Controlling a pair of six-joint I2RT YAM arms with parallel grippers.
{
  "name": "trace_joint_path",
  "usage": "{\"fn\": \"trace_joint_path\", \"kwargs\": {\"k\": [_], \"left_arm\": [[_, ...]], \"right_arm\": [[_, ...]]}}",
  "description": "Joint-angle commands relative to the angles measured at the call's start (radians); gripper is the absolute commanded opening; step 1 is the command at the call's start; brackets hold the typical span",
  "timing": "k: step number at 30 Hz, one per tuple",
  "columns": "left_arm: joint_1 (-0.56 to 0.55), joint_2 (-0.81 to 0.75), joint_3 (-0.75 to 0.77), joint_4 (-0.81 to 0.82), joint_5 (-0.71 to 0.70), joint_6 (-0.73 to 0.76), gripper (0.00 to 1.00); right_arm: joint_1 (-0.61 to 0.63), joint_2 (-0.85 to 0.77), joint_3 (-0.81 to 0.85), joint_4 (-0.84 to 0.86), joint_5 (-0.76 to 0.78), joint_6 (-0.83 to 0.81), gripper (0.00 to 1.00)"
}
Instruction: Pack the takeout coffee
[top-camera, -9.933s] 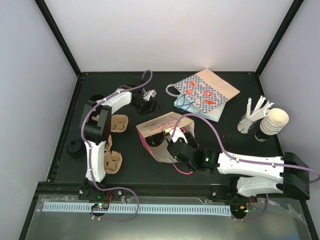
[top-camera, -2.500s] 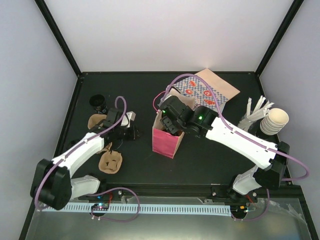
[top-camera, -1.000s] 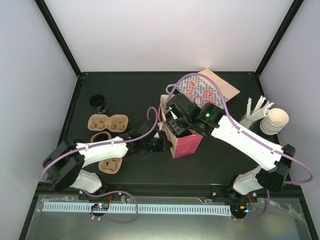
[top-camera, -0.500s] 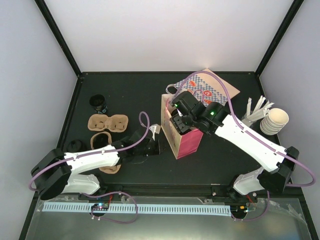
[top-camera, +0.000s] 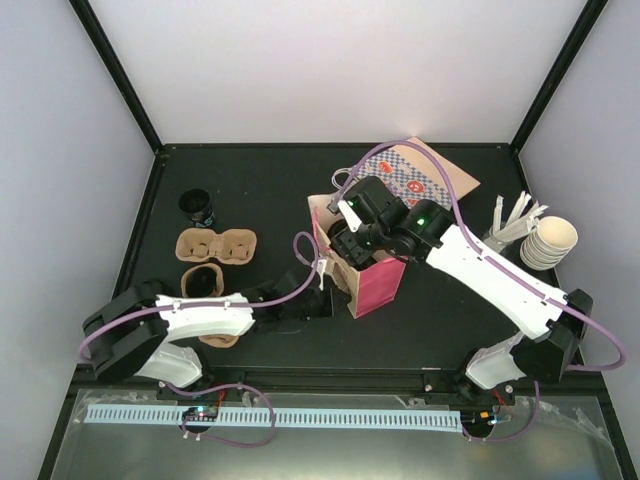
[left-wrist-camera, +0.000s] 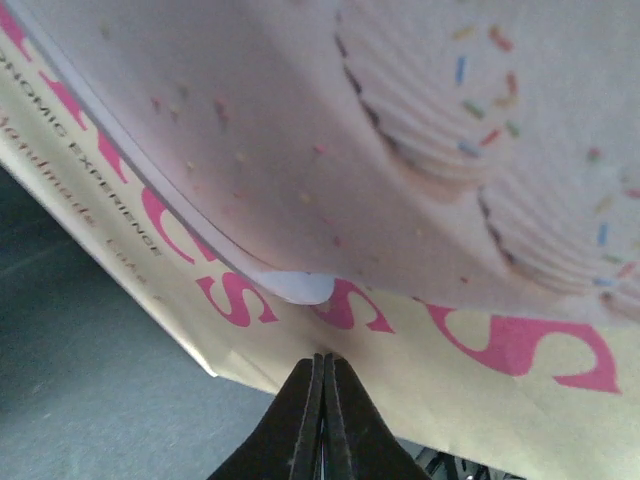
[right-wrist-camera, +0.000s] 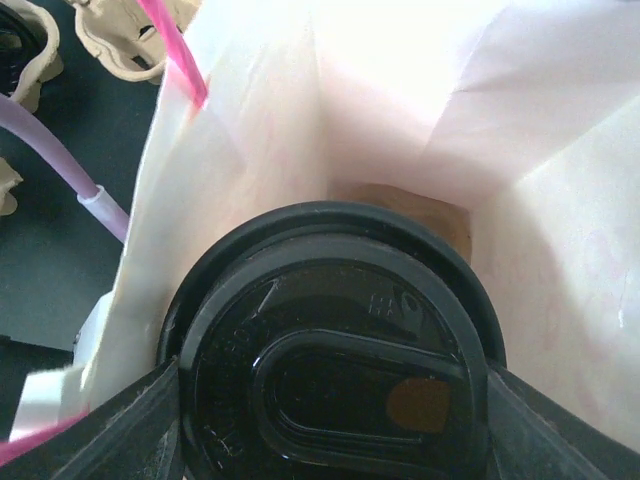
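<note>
Nearest, our left pincer (left-wrist-camera: 322, 358) is pinched together at the foot of the upright pink paper bag (top-camera: 378, 285). Inside its mouth the right pincer (top-camera: 350, 244) clamps the takeout coffee (right-wrist-camera: 330, 385); we see only its round black lid (right-wrist-camera: 300, 290), walls hidden.

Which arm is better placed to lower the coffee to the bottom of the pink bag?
Right. Its pincer grips the black-lidded takeout coffee inside the pink bag's open mouth, with the bag's bottom visible below. The left pincer is shut and outside, by the bag's printed side.
</note>
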Motion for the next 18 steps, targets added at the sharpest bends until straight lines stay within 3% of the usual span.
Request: {"fn": "trace_joint_path", "kwargs": {"k": [1, 9, 18], "left_arm": [[-0.036, 0.053, 0.084, 0.093, -0.013, 0.015, 0.05], [-0.102, -0.058, 0.088, -0.113, -0.112, 0.091, 0.13], [-0.091, -0.367, 0.051, -0.433, -0.263, 0.155, 0.25]], "right_arm": [[-0.004, -0.03, 0.0, -0.012, -0.156, -0.05, 0.41], [-0.003, -0.059, -0.023, -0.03, 0.015, -0.035, 0.41], [-0.003, -0.092, -0.078, 0.006, 0.127, -0.045, 0.41]]}}
